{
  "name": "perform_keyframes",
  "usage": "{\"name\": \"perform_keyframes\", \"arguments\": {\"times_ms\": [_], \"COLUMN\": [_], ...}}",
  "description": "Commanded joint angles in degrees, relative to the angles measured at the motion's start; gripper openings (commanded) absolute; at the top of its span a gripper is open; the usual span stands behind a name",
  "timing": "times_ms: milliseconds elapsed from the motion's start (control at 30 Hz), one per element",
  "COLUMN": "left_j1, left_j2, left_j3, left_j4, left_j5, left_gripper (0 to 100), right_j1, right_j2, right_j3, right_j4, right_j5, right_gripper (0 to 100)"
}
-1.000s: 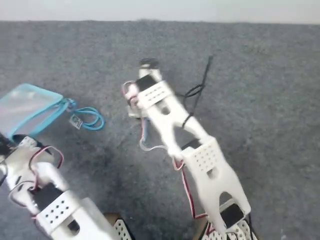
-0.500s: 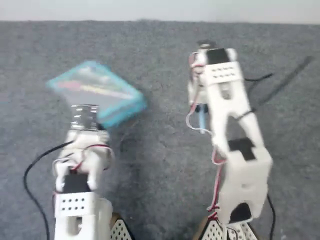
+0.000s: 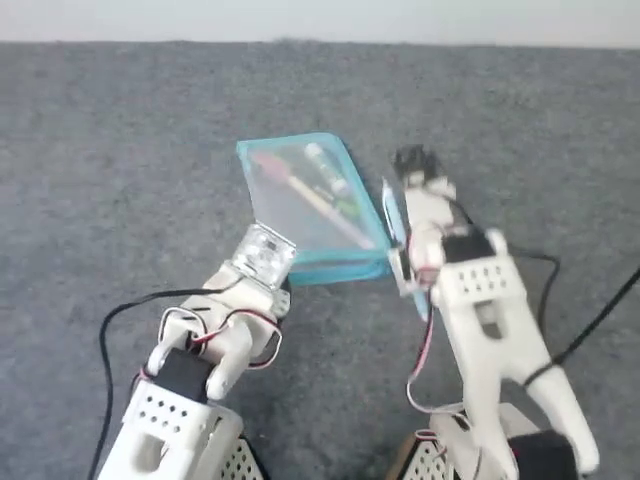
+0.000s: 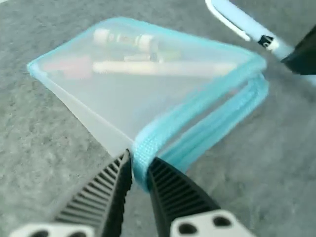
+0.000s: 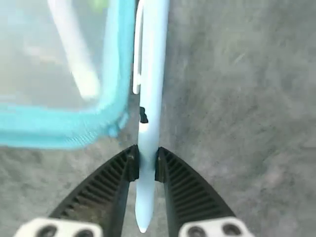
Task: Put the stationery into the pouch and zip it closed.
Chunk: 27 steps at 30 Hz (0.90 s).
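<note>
My left gripper [image 4: 137, 167] now holds the pouch [image 3: 303, 203] by a corner, swung from well apart to just beside the pen [image 5: 151, 94]. My right gripper [image 5: 144, 159], pinching that pen, has moved further right.

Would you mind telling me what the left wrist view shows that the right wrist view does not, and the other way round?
The left wrist view adds the left gripper, shut on a corner of the teal zip edge of the pouch, plus a red item and a white tube inside. The right wrist view adds the right gripper, shut on the barrel of the light-blue pen. Both share the pouch, the pen beside it, a pale stick inside and the grey surface.
</note>
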Motion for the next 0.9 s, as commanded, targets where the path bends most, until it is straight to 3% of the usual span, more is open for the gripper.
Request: {"name": "perform_keyframes", "arguments": {"times_ms": [0, 200, 367, 600, 867], "left_j1": [-0.18, -2.73, -2.73, -2.55, -2.64], "left_j2": [0.7, 0.7, 0.7, 0.7, 0.7], "left_j3": [4.88, 14.02, 12.79, 10.15, 9.89], "left_j4": [-5.1, -19.43, -19.43, -14.68, -14.51], "left_j5": [-7.82, -4.4, -0.79, -0.53, -0.53], "left_gripper": [1, 1, 1, 1, 1], "right_j1": [1.1, 4.79, 4.97, 4.97, 4.97], "right_j2": [-4.18, -4.35, -4.79, -4.79, -4.62], "right_j3": [3.87, 12.84, 15.56, 15.65, 15.82], "right_j4": [-5.32, -17.01, -19.3, -19.03, -19.12], "right_j5": [1.32, 1.32, 1.67, 1.67, 1.58], "right_gripper": [0.9, 0.9, 0.9, 0.9, 0.9]}}
